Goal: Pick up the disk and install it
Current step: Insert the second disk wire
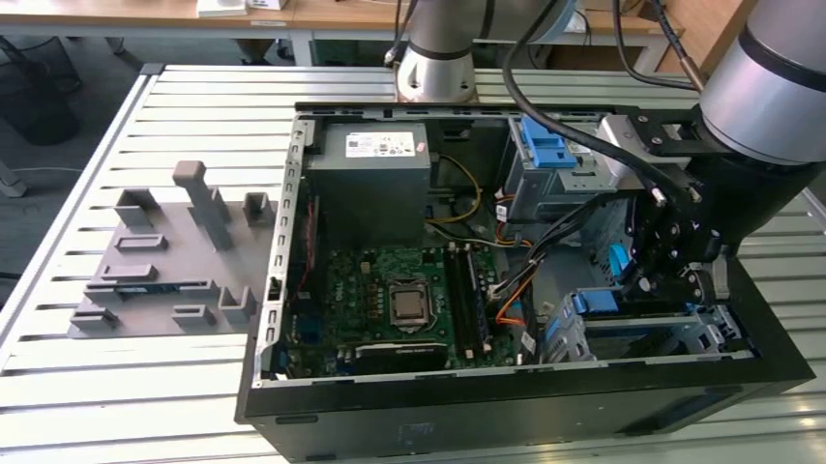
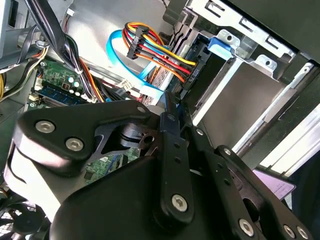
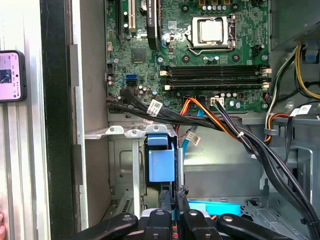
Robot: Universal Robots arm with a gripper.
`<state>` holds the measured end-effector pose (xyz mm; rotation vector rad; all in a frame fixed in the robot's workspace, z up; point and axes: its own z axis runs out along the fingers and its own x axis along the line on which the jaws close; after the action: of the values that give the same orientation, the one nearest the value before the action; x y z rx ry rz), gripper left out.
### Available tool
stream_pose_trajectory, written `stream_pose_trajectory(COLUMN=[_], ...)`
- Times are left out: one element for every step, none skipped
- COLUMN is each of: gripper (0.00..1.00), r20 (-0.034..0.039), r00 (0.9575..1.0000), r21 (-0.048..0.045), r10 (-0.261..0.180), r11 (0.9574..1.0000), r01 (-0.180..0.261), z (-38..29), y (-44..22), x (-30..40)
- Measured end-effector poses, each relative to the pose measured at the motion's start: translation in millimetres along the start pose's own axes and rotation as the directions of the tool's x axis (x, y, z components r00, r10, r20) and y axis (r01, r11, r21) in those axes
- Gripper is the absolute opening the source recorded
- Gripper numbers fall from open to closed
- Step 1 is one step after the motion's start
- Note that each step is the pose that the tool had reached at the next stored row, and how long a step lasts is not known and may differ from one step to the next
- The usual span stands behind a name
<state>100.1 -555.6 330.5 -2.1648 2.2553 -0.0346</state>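
Slatted grey metal table (image 1: 77, 387): carries everything.

Black desktop computer case (image 1: 516, 420): lies on its side, panel off. Inside it are a green motherboard (image 1: 394, 300) and a grey box-shaped power supply (image 1: 374, 179).

Silver-and-black robot arm (image 1: 775, 87): reaches down into the case at the exterior view's right.

Grey moulded holder tray (image 1: 168, 261): on the table at the exterior view's left, well apart from the case. No drive rests in it.

Silver metal drive cage with blue plastic latch (image 3: 122, 170): in the case corner under the arm.

Disk: its labelled face is not in view. In the second wrist view a flat silver-grey slab (image 2: 245, 95) sits inside the cage, just below the blue latch. I take this to be the disk, though without certainty.

Bundle of orange, red, yellow and blue cables (image 2: 150, 50): ends in a black connector at the mouth of the cage, beside the slab.

Black two-finger gripper (image 2: 170, 112): low inside the case at the cage mouth, close to the slab. In both wrist views the fingers (image 3: 166, 200) are drawn almost together, and I see nothing pinched between them.

Progress, as a judgement: pick-up looks done, and the disk appears to be in its bay. Whether it is pushed fully home and latched cannot be told here.
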Motion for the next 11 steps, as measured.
stream_pose_trajectory(gripper=[0.16, 0.16, 0.16, 0.16, 0.16, 0.16, 0.16, 0.16, 0.16, 0.16, 0.16], r20=[0.0, 0.0, 0.0, 0.0001, 0.0, 0.0, 0.0, 0.0, 0.0, 0.0, 0.0], r00=[1.0, 1.0, 1.0, 1.0, 1.0, 1.0, 1.0, 1.0, 1.0, 1.0, 1.0], r21=[0.0, 0.0, 0.0, 0.0, 0.0, 0.0, 0.0, 0.0, 0.0, 0.0, 0.0002], r10=[0.0, 0.0, 0.0, 0.0, 0.0, 0.0, 0.0, 0.0, 0.0, 0.0, 0.0], r11=[1.0, 1.0, 1.0, 1.0, 1.0, 1.0, 1.0, 1.0, 1.0, 1.0, 1.0], r01=[0.0, 0.0, 0.0, 0.0, 0.0, 0.0, 0.0, 0.0, 0.0, 0.0, 0.0], z=[0.0, 0.0, 0.1, 0.1, 0.1, 0.1, 0.2, 0.2, 0.2, 0.2, 0.3], y=[0.0, 0.0, 0.0, 0.0, 0.0, 0.0, 0.0, 0.0, 0.0, 0.0, 0.2], x=[0.0, 0.0, 0.0, 0.0, 0.0, 0.0, 0.0, 0.0, 0.0, 0.0, 0.0])
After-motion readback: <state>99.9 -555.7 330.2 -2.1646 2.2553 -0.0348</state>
